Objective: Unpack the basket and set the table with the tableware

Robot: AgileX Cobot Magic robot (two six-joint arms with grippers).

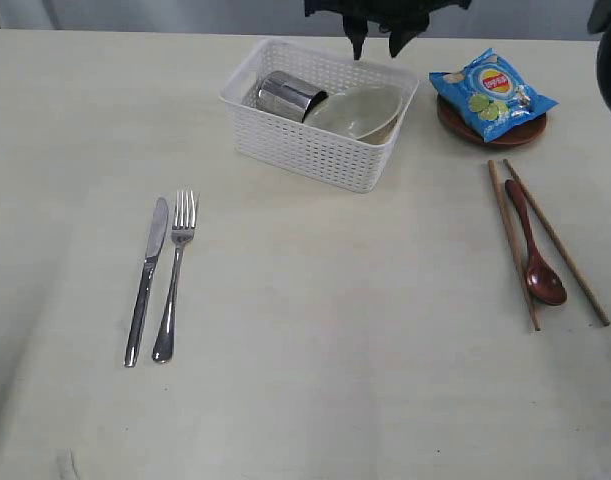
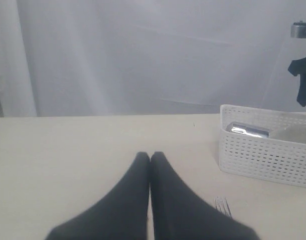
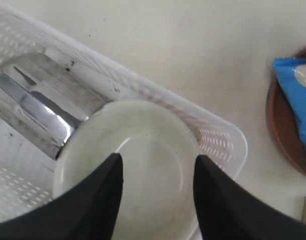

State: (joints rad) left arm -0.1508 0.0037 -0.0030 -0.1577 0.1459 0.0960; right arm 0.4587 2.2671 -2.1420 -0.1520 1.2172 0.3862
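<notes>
In the exterior view we see the right gripper [image 1: 377,40] with its fingers apart, just above the far rim of the basket [image 1: 305,150]; below the fingers the cup [image 1: 285,95] lies on its side against the bowl [image 1: 355,112]; the plate [image 1: 510,138] carrying the crisp packet [image 1: 492,92] sits off to one side of them on the table [image 1: 335,330]; the spoon [image 1: 537,262] between the chopsticks [image 1: 512,245], and the knife [image 1: 145,285] beside the fork [image 1: 175,270], lie well away from the fingers.

In the left wrist view we find the left gripper [image 2: 150,156] with its fingers pressed together on nothing; the basket [image 2: 263,155] stands beyond the fingertips and off to one side; the fork's tines [image 2: 223,205] show near one finger.

In the right wrist view the right gripper's fingers [image 3: 110,180] are partly open and empty; the bowl [image 3: 142,145] fills the gap between them; the cup [image 3: 37,110] lies beyond one finger, and the plate [image 3: 283,130] beyond the other, outside the basket.
</notes>
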